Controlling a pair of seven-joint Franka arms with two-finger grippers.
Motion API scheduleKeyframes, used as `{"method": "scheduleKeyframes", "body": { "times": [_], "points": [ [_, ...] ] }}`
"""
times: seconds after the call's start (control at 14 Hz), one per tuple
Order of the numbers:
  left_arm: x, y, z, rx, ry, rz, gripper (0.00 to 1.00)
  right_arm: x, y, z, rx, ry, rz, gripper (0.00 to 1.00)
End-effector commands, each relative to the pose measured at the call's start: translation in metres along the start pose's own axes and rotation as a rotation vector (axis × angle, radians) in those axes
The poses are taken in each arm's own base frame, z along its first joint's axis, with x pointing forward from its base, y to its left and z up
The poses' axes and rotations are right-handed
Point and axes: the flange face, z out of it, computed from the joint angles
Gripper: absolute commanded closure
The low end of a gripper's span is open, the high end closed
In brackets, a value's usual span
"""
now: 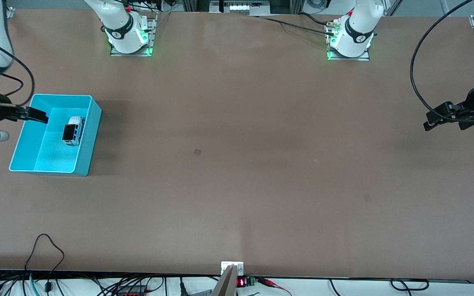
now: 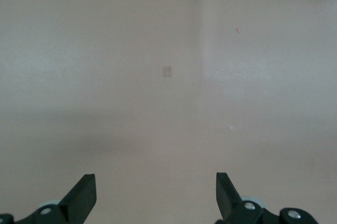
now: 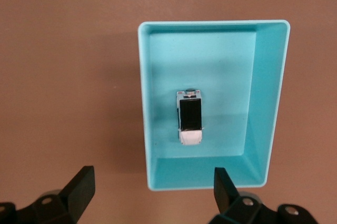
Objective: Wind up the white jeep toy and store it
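Observation:
The white jeep toy, with its black roof panel, lies on the floor of the turquoise bin at the right arm's end of the table. My right gripper hangs open and empty over the bin's outer rim, apart from the jeep. My left gripper waits open and empty over bare table at the left arm's end.
The brown table spreads wide between the two arms. A small square mark sits near its middle. Cables and a small display run along the table edge nearest the front camera.

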Motion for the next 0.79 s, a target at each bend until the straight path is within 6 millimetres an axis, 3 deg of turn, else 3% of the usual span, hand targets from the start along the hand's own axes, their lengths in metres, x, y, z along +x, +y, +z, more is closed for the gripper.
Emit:
{"method": "scheduleKeyframes", "body": {
  "times": [0.0, 0.21, 0.29, 0.36, 0.57, 0.72],
  "points": [
    [-0.002, 0.004, -0.009, -0.008, 0.004, 0.012, 0.0, -0.007, -0.018, -0.047, 0.01, -0.013, -0.02, 0.0],
    [-0.002, 0.002, -0.009, -0.008, 0.006, 0.012, 0.0, -0.015, -0.011, -0.09, 0.005, 0.027, -0.013, 0.0],
    [-0.002, 0.002, -0.009, -0.006, 0.006, 0.012, 0.0, -0.015, -0.007, -0.095, 0.008, 0.03, -0.007, 0.0],
    [-0.002, 0.002, -0.01, -0.005, 0.007, 0.013, 0.0, -0.014, -0.006, -0.094, 0.008, 0.03, 0.001, 0.0],
    [-0.002, 0.001, -0.01, -0.001, 0.008, 0.011, 0.0, -0.016, -0.031, -0.093, 0.024, 0.014, -0.026, 0.0],
    [-0.003, 0.001, -0.011, 0.0, 0.003, 0.01, 0.0, -0.012, -0.034, -0.086, 0.024, 0.008, -0.04, 0.0]
  ]
}}
